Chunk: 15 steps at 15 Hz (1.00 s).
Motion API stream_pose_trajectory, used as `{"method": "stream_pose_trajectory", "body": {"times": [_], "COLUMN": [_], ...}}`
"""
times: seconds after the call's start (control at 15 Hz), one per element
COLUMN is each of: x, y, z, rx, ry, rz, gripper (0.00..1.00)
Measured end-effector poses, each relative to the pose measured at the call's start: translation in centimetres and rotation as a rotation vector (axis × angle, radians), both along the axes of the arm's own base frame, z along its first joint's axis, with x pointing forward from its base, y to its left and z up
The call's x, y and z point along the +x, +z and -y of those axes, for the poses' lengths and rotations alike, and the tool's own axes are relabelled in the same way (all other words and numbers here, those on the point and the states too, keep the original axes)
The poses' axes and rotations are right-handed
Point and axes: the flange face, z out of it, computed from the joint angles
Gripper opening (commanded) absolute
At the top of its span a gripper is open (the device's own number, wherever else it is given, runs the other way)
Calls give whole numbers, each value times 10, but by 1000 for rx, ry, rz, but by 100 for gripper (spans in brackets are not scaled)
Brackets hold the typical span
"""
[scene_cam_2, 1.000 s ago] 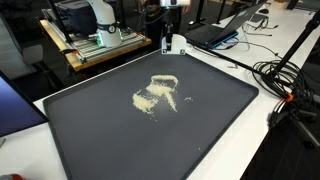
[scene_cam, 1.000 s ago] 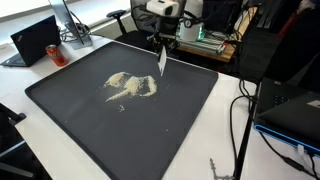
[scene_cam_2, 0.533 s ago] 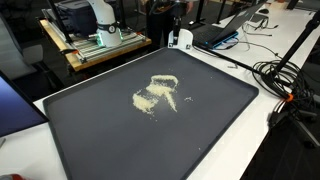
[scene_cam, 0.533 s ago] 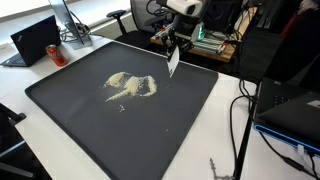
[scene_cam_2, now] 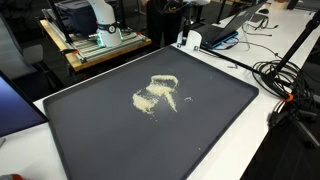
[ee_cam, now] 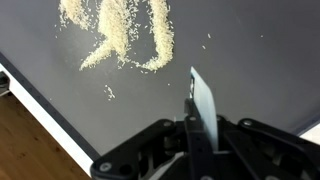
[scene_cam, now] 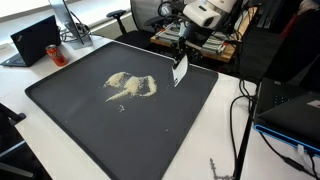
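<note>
The wrist view alone shows the grip up close: the gripper point(ee_cam: 200, 128) has its 2 black fingers pressed together on the base of a thin white card point(ee_cam: 203, 100), which stands out edge-on from between them. That view also shows the grains point(ee_cam: 120, 30) as pale curved streaks with a few loose specks, well apart from the card's tip, and a strip of brown wood point(ee_cam: 30, 140) past the rim of the black mat point(ee_cam: 250, 70).

Both exterior views give what the wrist view cannot: the whole mat on a white table point(scene_cam: 235, 140), the 1 pale patch of grains point(scene_cam: 130, 86) lying near the mat's middle, and the card point(scene_cam: 180, 72) hanging over the mat's far edge, away from the grains. An exterior view adds a laptop point(scene_cam: 35, 40) beyond 1 corner; an exterior view shows a tangle of cables point(scene_cam_2: 285, 75) beside the mat.

Whether the card's lower edge touches the mat cannot be told. In an exterior view the gripper point(scene_cam_2: 186, 28) is dark against clutter and hard to separate from it, and the arm is cut off at the top of the picture.

The arm point(scene_cam: 210, 12) comes in from behind the far edge, wrist bent so that the gripper points down and the card hangs tilted.
</note>
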Motion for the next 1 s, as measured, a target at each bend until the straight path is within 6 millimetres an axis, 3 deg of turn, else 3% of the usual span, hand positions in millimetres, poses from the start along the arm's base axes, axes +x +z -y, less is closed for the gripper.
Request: {"method": "stream_pose_trajectory", "body": {"times": [0.27, 0.6, 1.0], "x": [13, 14, 16], "y": [-18, -49, -62], "z": [-11, -18, -17], "rx": [-86, -221, -310], "ry": [-34, -71, -80], "rz": [11, -63, -155], "gripper": [1, 1, 1]}}
